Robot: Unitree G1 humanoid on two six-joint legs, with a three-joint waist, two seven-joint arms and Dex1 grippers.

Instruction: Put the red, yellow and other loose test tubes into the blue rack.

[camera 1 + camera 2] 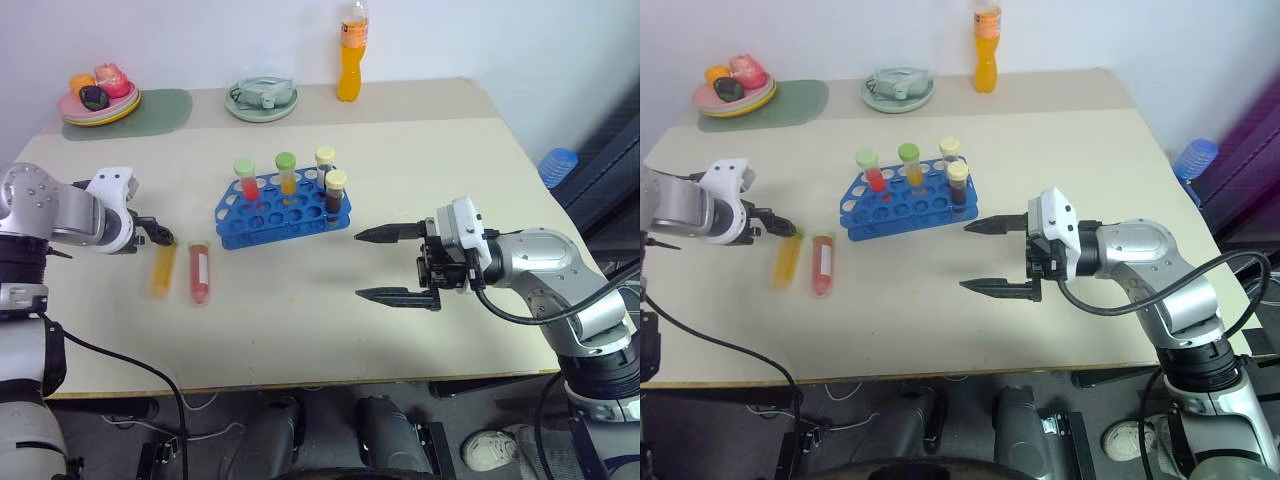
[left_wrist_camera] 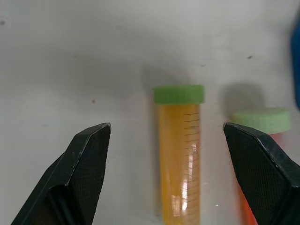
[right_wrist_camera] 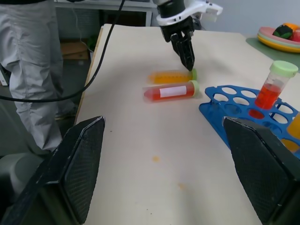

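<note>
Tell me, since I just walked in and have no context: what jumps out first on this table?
The blue rack at mid-table, with four capped tubes standing in it, draws the eye. To its left, a yellow tube and a red tube lie side by side on the table, the left claw poised open over the yellow one. The right claw hangs wide open to the rack's right.

Tabletop (image 1: 330, 330) is matt beige laminate, smooth, lightly speckled with marks. Yellow tube (image 2: 179, 154) and red tube (image 1: 199, 272) are glossy clear plastic with matt green caps; rack (image 1: 262, 222) is glossy blue plastic. Left tool (image 2: 166, 140) fingers (image 2: 86, 159) are matt black with a fine textured weave.
</note>
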